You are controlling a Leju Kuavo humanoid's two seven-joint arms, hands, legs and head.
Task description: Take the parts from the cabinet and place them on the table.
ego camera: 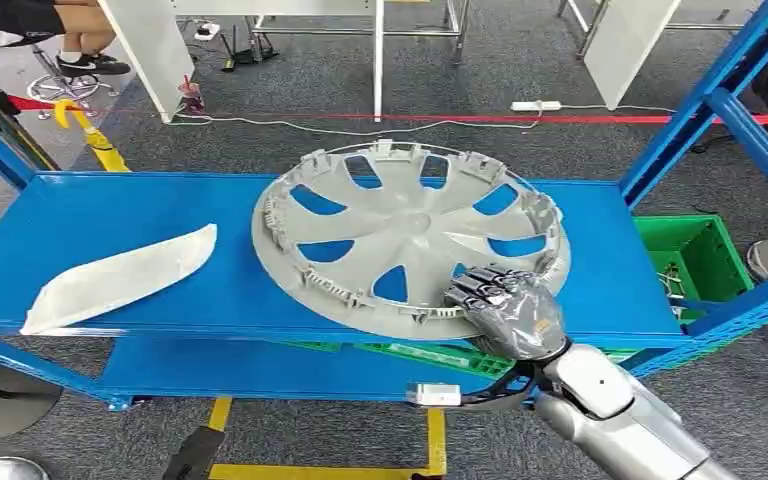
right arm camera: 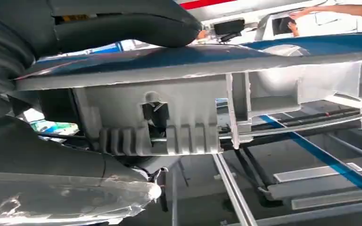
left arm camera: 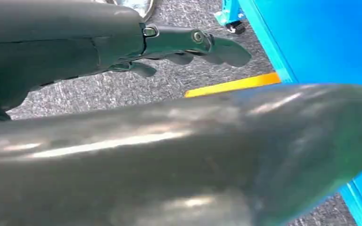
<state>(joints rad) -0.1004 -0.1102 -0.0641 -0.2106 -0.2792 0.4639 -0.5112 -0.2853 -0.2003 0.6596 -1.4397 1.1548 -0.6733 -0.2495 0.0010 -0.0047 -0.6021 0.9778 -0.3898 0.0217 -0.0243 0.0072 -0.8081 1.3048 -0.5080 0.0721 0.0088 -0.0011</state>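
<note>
Hubcap (ego camera: 410,235) lay inner-face up, overhanging the shelf (ego camera: 110,215) edge, letting the right hand (ego camera: 505,310) clamp its rim; the left hand (left arm camera: 188,44) hung loosely curled, holding nothing.

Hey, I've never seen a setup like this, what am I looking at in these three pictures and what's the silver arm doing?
This is a humanoid robot with two arms. The wide picture looks down from its head at a blue shelf. On it lie a grey wheel cover and a whitish curved part. The right hand grips the wheel cover's near rim. The other two pictures come from cameras at the wrists: the right one shows the rim up close, and the left one shows the left hand, holding nothing, above grey carpet.
</note>
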